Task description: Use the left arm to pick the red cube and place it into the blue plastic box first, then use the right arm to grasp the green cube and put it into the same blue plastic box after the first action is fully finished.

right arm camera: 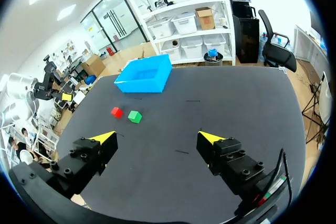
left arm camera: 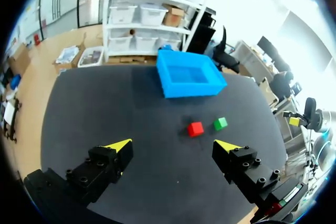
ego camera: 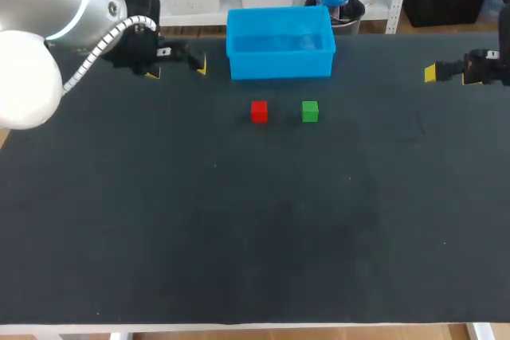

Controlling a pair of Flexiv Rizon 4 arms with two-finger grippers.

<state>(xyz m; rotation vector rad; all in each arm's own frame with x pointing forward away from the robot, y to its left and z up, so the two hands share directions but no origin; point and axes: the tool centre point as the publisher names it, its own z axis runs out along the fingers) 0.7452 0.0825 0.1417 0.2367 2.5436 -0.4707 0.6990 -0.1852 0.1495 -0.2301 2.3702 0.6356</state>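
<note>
- Our left pincer [left arm camera: 173,145] hangs over the worktop [ego camera: 239,228] with its fingers spread wide. The left wrist view shows both yellow tips, well apart from the cubes ahead of them.
- Our right pincer [right arm camera: 157,137] is also wide open. The right wrist view shows both of its tips, and the head view shows two yellow tips at the worktop's right edge.
- The red cube [ego camera: 259,111] sits on the worktop just beside the green cube [ego camera: 310,111], with a small gap between them. From the head view, red is on our left.
- The blue plastic box [ego camera: 280,65] stands beyond the cubes, near but not touching them.
- The head view shows our left pincer level with the box, off to its left.
</note>
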